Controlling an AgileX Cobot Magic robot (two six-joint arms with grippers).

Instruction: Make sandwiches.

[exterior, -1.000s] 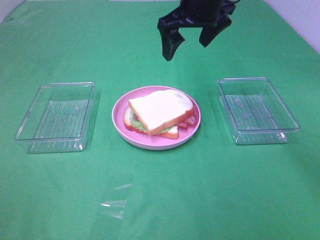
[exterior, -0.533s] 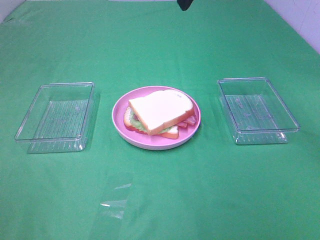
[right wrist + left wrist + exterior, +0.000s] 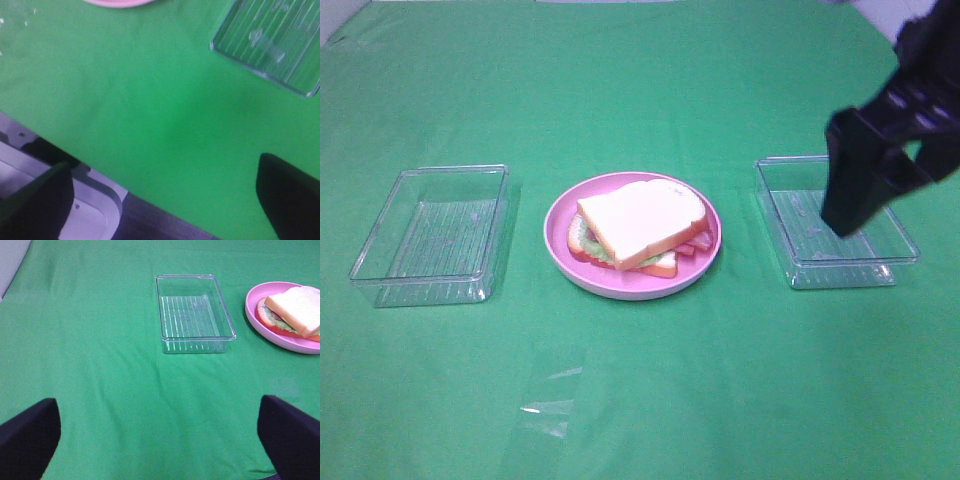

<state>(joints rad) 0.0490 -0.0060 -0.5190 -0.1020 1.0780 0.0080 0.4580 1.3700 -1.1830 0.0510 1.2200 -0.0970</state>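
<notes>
1. The sandwich (image 3: 640, 230) sits stacked on the pink plate (image 3: 560, 225) at the middle of the green cloth (image 3: 640, 400): bread on top, lettuce and bacon peeking out beneath, another slice at the base.
2. Both clear trays, left tray (image 3: 430, 235) and right tray (image 3: 835, 220), are empty, so every piece looks used.
3. The right gripper (image 3: 880, 185) hangs above the right tray, jaws spread, carrying nothing.
4. The left gripper (image 3: 160, 440) is spread wide too, well away from the plate.
5. My read: one sandwich built, little left.

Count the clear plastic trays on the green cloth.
2. One tray sits left of the pink plate; the other tray sits right of it, partly behind the right gripper.
</notes>
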